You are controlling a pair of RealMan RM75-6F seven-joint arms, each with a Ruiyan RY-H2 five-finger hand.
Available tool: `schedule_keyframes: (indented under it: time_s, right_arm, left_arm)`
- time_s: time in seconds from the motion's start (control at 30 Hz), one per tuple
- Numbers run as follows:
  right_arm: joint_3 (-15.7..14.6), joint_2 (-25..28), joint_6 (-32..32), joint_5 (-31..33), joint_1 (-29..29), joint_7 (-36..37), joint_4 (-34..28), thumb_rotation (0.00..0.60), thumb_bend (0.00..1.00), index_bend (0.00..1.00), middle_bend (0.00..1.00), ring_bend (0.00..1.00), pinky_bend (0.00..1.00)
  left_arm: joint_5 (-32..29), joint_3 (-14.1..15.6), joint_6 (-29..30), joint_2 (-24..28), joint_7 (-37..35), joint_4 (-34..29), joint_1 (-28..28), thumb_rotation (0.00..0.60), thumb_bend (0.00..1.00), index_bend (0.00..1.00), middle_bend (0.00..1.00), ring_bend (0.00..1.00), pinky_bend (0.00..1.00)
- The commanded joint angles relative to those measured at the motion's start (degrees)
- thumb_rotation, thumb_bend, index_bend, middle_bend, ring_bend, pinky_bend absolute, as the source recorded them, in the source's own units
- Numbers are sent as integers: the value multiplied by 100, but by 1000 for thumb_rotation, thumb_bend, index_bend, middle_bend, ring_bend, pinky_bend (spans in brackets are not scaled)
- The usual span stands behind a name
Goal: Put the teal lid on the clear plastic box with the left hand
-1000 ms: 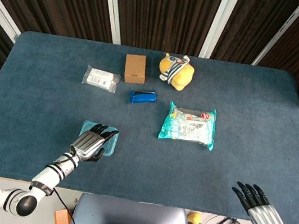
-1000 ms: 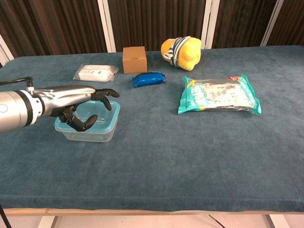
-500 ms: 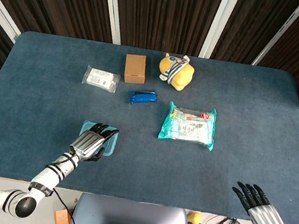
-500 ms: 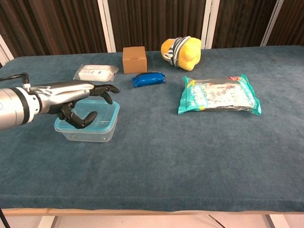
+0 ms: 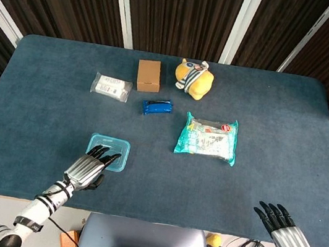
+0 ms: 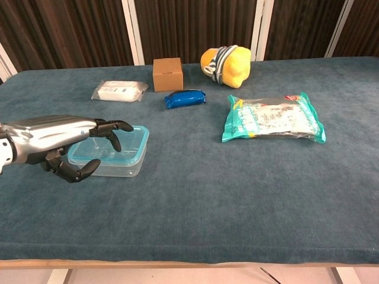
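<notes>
Teal lid (image 5: pixel 108 151) sat on clear plastic box (image 6: pixel 112 155); left hand (image 6: pixel 56 142) hovered beside, loosely spread, holding nothing.

Empty left robot hand (image 6: pixel 62 139), fingers apart, beside teal lid (image 6: pixel 112 143) on clear plastic box (image 6: pixel 106 164).

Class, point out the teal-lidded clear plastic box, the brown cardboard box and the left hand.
Teal-lidded clear plastic box (image 6: pixel 121 155): chest view, front wall.
Brown cardboard box (image 6: pixel 167 77): chest view, front face.
Left hand (image 6: pixel 53 137): chest view, silver back.
</notes>
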Motion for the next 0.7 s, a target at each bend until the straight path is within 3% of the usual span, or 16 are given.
schedule_keyframes:
  time_s: [0.03, 0.7]
  right_arm:
    - [1, 1, 6, 1, -2, -3, -3, 600, 26, 0, 0, 0, 0]
    - [3, 34, 54, -13, -6, 76, 13, 600, 26, 0, 0, 0, 0]
  left_arm:
    - [72, -8, 40, -79, 23, 36, 39, 600, 600, 0, 234, 44, 0]
    - [-223, -35, -163, -287, 361, 253, 0, 600, 602, 0, 262, 46, 0]
